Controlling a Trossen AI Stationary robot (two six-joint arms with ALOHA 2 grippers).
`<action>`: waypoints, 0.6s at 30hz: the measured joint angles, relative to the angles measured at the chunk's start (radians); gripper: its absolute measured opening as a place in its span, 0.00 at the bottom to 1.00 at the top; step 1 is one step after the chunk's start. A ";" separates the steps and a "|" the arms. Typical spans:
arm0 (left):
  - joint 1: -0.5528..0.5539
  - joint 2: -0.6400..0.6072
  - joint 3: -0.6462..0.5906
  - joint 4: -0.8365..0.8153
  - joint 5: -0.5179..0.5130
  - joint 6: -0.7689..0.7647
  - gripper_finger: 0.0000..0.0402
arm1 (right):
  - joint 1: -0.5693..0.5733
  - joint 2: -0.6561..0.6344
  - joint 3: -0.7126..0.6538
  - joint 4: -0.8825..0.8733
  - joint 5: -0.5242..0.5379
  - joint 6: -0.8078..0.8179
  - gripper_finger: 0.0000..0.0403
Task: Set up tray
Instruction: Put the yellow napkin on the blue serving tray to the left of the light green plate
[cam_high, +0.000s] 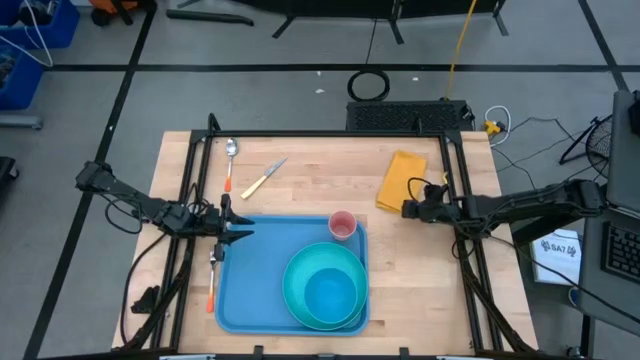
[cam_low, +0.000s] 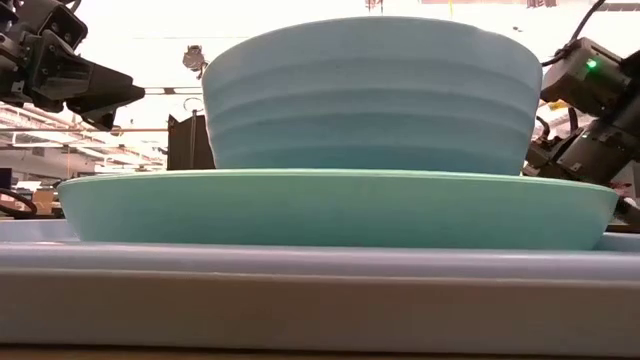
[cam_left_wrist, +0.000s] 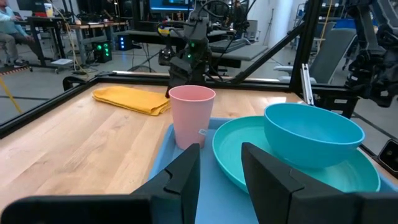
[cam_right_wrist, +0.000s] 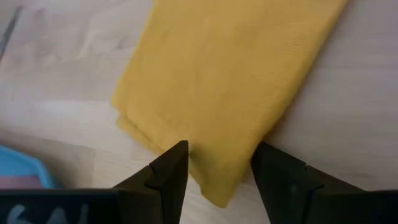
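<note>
Over the wooden table (cam_high: 320, 170), seen from above, L to R: left gripper (cam_high: 232, 225) hangs at the left edge of the blue tray (cam_high: 255, 290), fingers (cam_left_wrist: 180, 180) parted a little, nothing between them. Just beside it, an orange-handled fork (cam_high: 212, 275) lies along the tray's left rim, on the rim or just off it, can't tell which. Behind it, on bare wood, sit an orange-handled spoon (cam_high: 230, 160) and a yellow-handled knife (cam_high: 263, 178). Tray sits at the table's near-centre, w/ a pink cup (cam_high: 342, 225) standing upright in its far right corner & a turquoise bowl (cam_high: 328, 290) sitting in a turquoise plate (cam_high: 300, 262) at its right end. Farther R, a yellow-orange folded napkin (cam_high: 402, 180) lies on the table, apart from the tray. Right gripper (cam_high: 412, 208) hovers over the napkin's near corner, fingers (cam_right_wrist: 168, 171) spread apart w/ the cloth edge showing between them, gripping nothing.
</note>
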 joint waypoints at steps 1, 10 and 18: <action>0.000 0.000 0.000 -0.001 0.000 -0.002 0.30 | 0.000 0.000 0.000 0.017 0.003 -0.017 0.41; 0.000 0.000 0.000 0.001 -0.010 0.000 0.30 | 0.001 0.005 -0.002 0.062 0.090 -0.220 0.05; 0.000 0.000 0.000 0.003 -0.019 0.000 0.30 | -0.002 0.017 -0.007 0.503 0.210 -0.560 0.01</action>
